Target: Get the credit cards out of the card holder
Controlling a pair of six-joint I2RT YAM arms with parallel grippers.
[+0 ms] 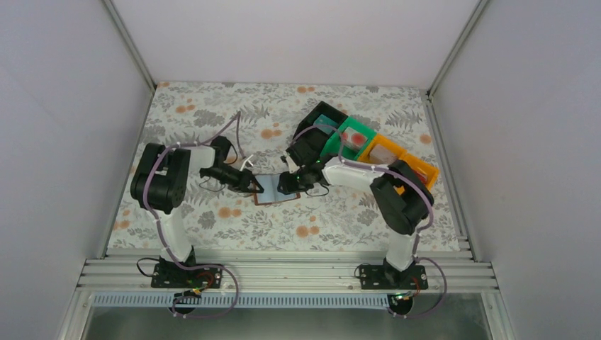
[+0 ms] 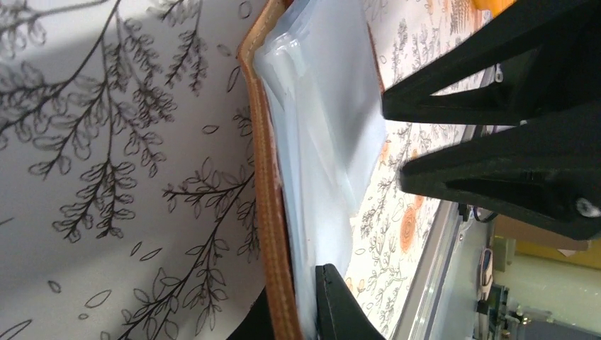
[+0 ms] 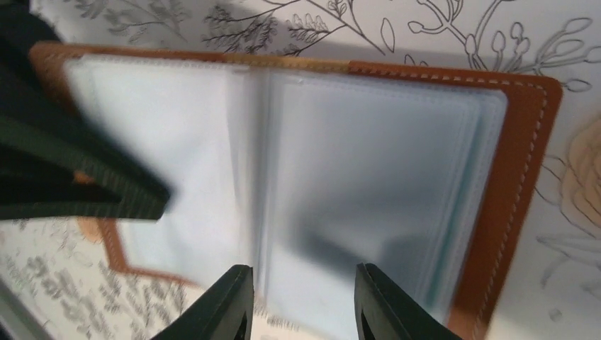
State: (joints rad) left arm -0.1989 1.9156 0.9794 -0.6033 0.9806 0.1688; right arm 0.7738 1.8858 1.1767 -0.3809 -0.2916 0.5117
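The holder (image 1: pixel 273 190) is open and held tilted off the table (image 1: pixel 212 113), clear sleeves (image 3: pixel 368 184) facing up. My left gripper (image 2: pixel 294 294) is clamped tight on the holder's brown cover at its left edge, a finger on either face. My right gripper (image 3: pixel 301 287) hangs over the sleeves near the holder's spine, fingers partly apart and gripping nothing that I can see. The bins (image 1: pixel 332 142) sit well beyond the holder's right side.

My worries:
- The sleeves are slick and stacked. If my right fingers close on plastic rather than on a card, I judge the whole holder will lift or drag, and my left pinch on one thin edge may not stop it turning.
- That left pinch sits at the very rim of the cover, so a hard pull could slide it off.
- My two grippers are close over the holder, so a careless reach could knock them together.

The right wrist view shows both halves of the holder and a faint teal tinge along the sleeves' outer edge, perhaps one of the cards, though I can't tell. The left wrist view shows the holder edge-on instead, with the layered sleeves and my left grip on the cover. Only the top view shows all the bins, and the coloured patches in them are too small to name.
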